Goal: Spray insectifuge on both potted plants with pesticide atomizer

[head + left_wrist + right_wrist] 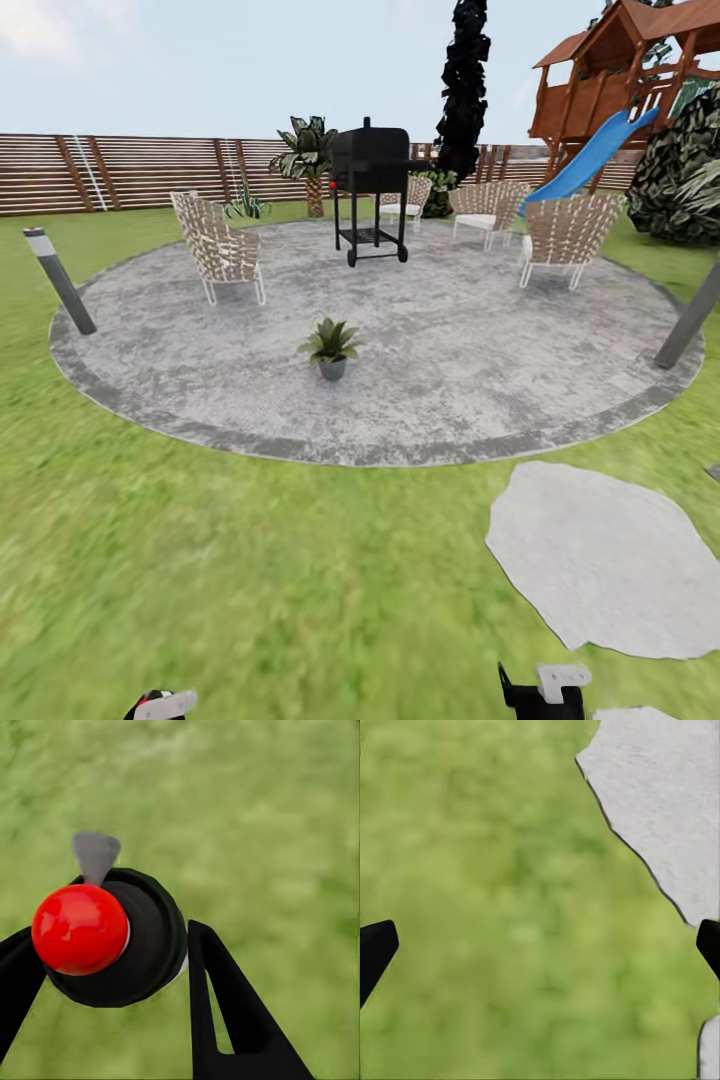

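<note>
The pesticide atomizer point(112, 941) is seen end-on in the left wrist view: a black spray head with a round red tip and a small grey trigger tab above it. It is clamped between the two black fingers point(232, 1012) of the left gripper point(112, 967), one finger pressed to each side of the head, with lawn blurred behind it. In the head view, a small part of the left gripper point(163, 706) is seen at the bottom edge, over the grass.

The right gripper point(540, 945) is spread wide with nothing between its fingers; the black fingertips point(373, 949) are seen at opposite edges of the right wrist view, above grass and the edge of a pale stepping stone point(660, 802). In the head view the right gripper point(545, 692) is seen just beside that stepping stone point(600, 560).

One potted plant point(331, 349), a low green rosette in a small grey pot, is stood upright on the round grey paving point(450, 350), well apart from both grippers. Beyond the potted plant, a black grill point(371, 190) is set on the paving, with woven chairs point(220, 250) around it. A grey bollard lamp point(60, 280) is placed at the paving's edge, and a brown slatted fence point(130, 170) is seen behind.
</note>
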Robot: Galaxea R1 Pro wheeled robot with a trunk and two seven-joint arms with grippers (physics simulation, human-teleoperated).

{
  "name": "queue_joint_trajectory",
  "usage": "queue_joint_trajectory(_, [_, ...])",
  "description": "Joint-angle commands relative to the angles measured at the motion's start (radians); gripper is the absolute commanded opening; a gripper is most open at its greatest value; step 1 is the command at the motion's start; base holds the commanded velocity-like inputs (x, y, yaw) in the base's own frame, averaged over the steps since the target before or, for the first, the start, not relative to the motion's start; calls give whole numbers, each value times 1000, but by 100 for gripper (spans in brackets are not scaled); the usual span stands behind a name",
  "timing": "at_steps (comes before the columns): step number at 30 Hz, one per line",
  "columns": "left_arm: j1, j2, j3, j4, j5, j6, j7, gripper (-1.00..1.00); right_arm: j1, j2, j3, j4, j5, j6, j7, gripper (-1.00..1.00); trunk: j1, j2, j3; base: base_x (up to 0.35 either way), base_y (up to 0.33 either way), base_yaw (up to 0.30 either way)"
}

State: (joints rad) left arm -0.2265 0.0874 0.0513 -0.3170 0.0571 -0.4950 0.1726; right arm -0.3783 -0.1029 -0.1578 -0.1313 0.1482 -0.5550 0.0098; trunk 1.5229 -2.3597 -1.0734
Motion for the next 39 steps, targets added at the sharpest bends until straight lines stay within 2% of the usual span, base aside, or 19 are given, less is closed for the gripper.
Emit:
queue_joint_trajectory(1, [-1, 0, -1, 0, 6, -4, -1, -100, -1, 0, -8, 1, 10, -3, 1, 100, 0, 0, -1, 336, 105, 0])
queue_joint_trajectory(39, [-1, 0, -1, -1, 6, -4, -1, -100, -1, 2, -9, -1, 10, -3, 3, 100, 0, 0, -1, 308, 194, 0])
